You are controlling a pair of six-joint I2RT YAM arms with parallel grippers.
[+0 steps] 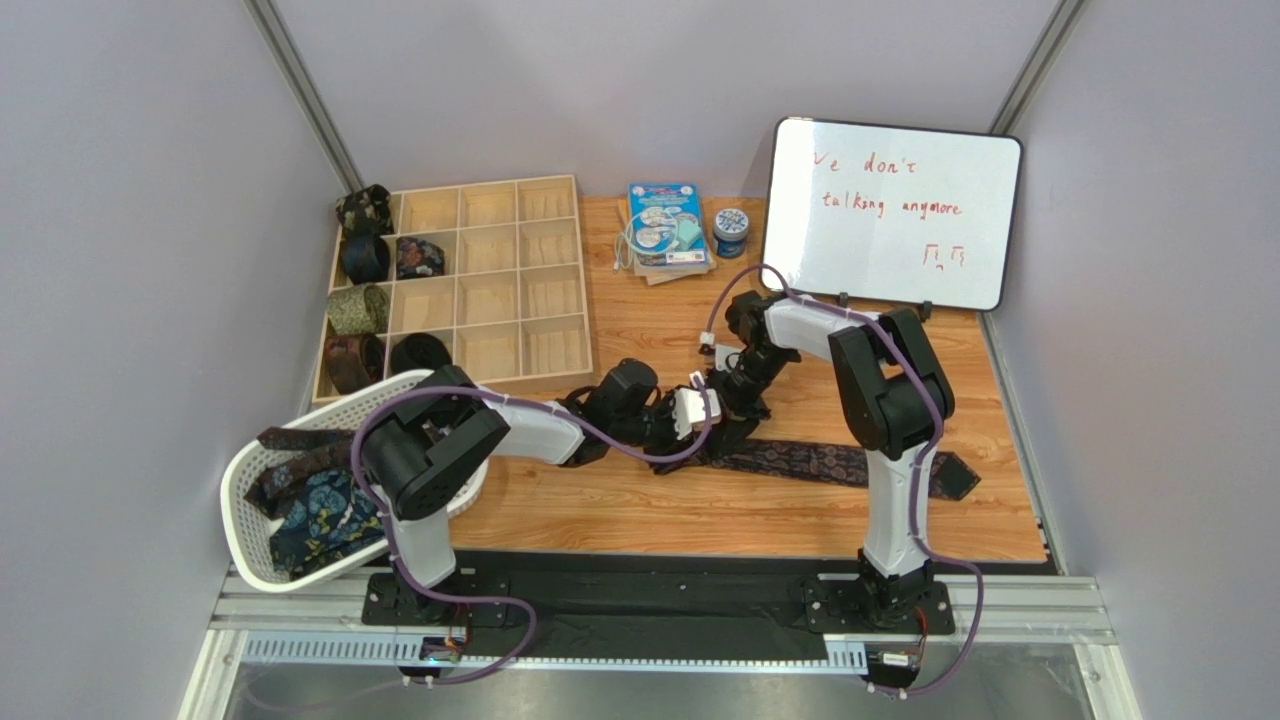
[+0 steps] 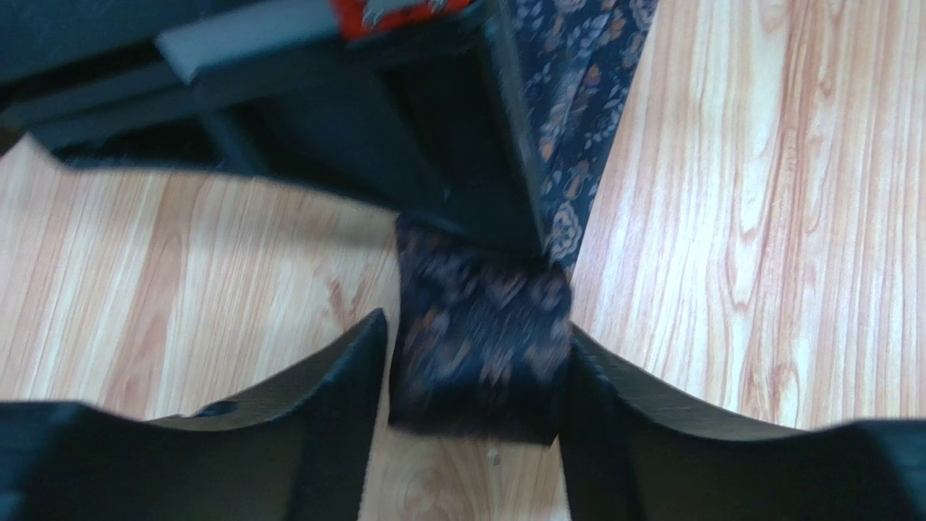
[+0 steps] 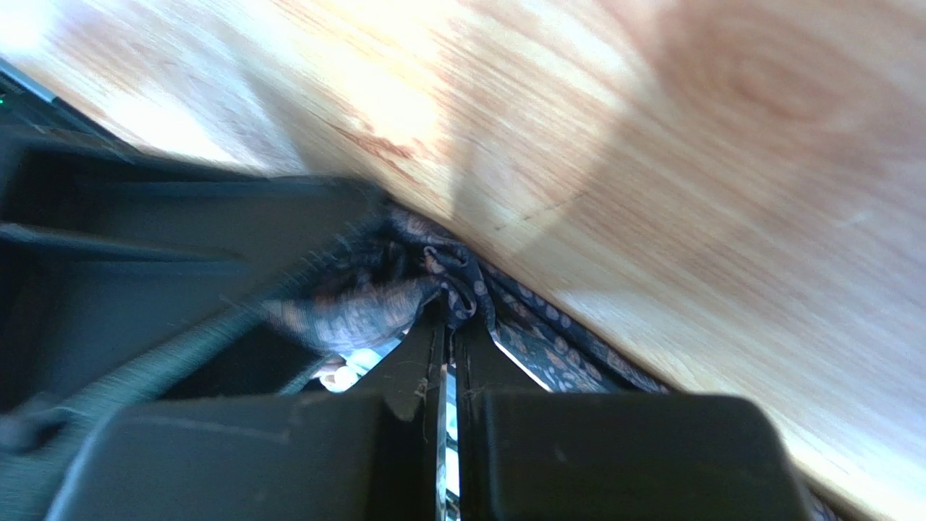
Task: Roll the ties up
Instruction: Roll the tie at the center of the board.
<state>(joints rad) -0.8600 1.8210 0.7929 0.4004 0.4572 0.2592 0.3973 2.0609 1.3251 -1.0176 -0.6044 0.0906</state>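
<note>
A dark navy tie with a brown pattern (image 1: 819,461) lies stretched to the right across the wooden table. Its left end is rolled into a small coil (image 2: 478,347). My left gripper (image 1: 694,408) holds that coil, with a finger on each side in the left wrist view (image 2: 475,326). My right gripper (image 1: 736,393) comes in from behind and is pinched shut on the tie fabric right by the coil (image 3: 451,315). The right gripper's black body (image 2: 435,141) fills the top of the left wrist view. The coil looks blurred in both wrist views.
A wooden compartment box (image 1: 496,285) stands at the back left, with several rolled ties (image 1: 361,263) in its left column. A white mesh basket (image 1: 248,495) with loose ties (image 1: 323,510) is tipped at the near left. A whiteboard (image 1: 894,210), a blue package (image 1: 669,225) and a small tin (image 1: 730,228) stand at the back.
</note>
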